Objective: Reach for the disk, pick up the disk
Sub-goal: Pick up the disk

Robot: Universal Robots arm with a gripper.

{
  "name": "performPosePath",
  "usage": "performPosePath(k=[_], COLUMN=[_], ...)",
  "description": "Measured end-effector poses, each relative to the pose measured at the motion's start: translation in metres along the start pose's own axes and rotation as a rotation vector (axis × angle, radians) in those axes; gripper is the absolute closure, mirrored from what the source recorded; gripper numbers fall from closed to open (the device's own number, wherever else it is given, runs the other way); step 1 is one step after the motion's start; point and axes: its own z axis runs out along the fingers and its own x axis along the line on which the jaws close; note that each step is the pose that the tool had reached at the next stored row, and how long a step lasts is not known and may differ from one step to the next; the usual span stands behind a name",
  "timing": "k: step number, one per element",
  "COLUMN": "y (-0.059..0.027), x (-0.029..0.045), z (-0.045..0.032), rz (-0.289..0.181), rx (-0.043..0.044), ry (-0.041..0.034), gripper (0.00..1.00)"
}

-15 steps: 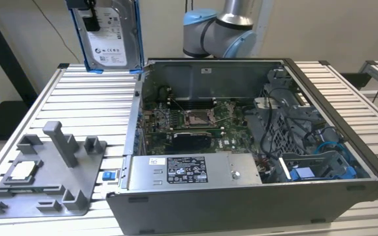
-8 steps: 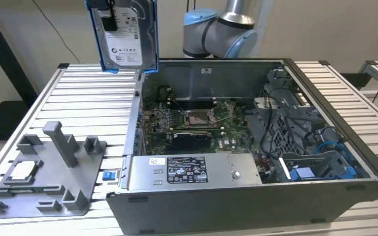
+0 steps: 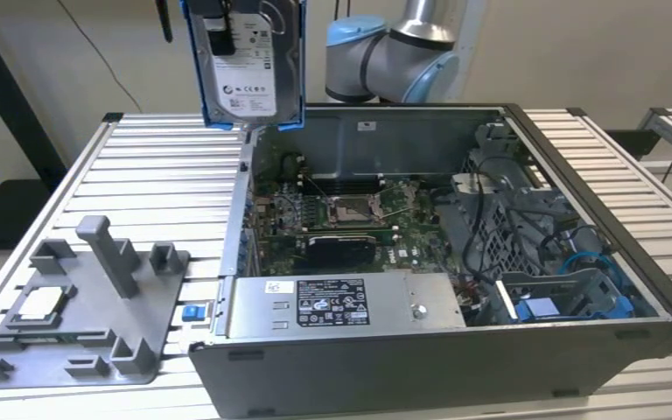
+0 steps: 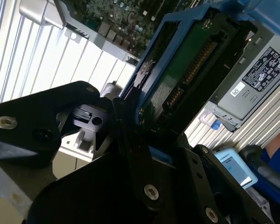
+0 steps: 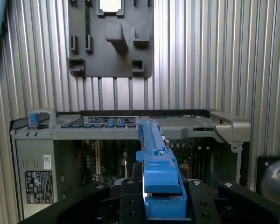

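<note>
End effector [image 4: 151, 136] clamps disk [image 3: 248, 63] (upright) above case [image 3: 430, 378].

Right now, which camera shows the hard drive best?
The exterior view: the hard drive is held upright in the air, its white label facing the camera. The second wrist view shows its green circuit-board side close up; the first wrist view shows its blue bracket edge-on.

Ribbed metal bench [image 3: 161, 166], bearing an open computer case [image 3: 430, 378] and, just beside it at the exterior view's left, a grey fixture plate [image 3: 73, 352].
</note>
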Motion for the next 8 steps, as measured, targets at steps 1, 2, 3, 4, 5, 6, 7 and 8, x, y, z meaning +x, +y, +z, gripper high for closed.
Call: performPosePath(k=[1, 2, 3, 4, 5, 6, 7, 8], y=[-0.003, -0.0059, -0.0088, -0.012, -0.0147, -0.0179, -0.0207, -0.0235], x=[-0.0001, -0.0001, -0.0002, -0.0003, -0.0004, -0.0005, -0.0005, -0.0006], z=[0.0002, 0.0004, 0.0005, 0.0007, 0.0009, 0.001, 0.0012, 0.0014], rz=[0.0, 0.0, 0.0, 0.0, 0.0, 0.0, 0.0, 0.0], rx=[0.0, 0.0, -0.0001, 0.0, -0.0001, -0.0001, -0.0001, -0.0001], ry=[0.0, 0.0, 0.0001, 0.0, 0.0001, 0.0, 0.0001, 0.0], gripper=[1.0, 1.0, 1.0, 1.0, 1.0, 1.0, 1.0, 1.0])
